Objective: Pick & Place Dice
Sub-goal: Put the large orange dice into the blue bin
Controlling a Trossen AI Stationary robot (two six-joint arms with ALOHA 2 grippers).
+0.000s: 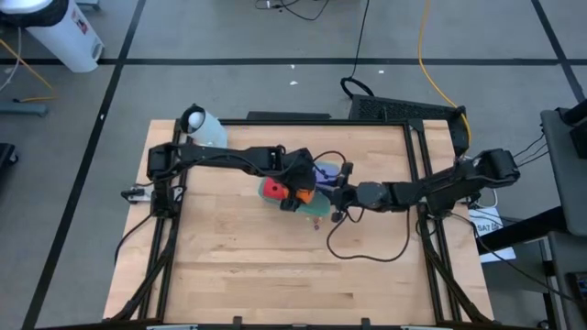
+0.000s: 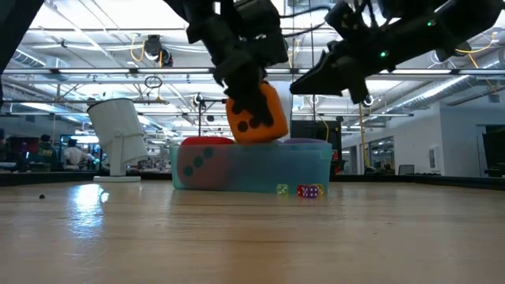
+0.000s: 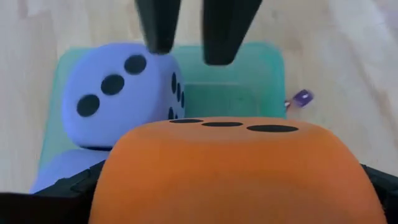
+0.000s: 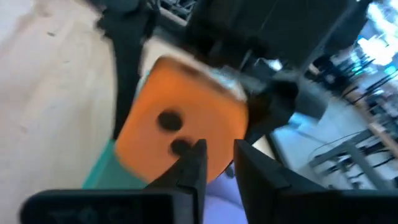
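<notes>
Bright, even light from ceiling lamps [image 2: 150, 49] floods the low view, throwing glare across the bench [image 2: 237, 237]. The right wrist view is smeared with motion blur. In the left wrist view, the orange die [image 3: 230, 174] looms close and soft.

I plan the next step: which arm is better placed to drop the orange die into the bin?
Left. Its end effector is open around the orange die just above the bin. The right end effector only hovers beside, holding nothing.
</notes>
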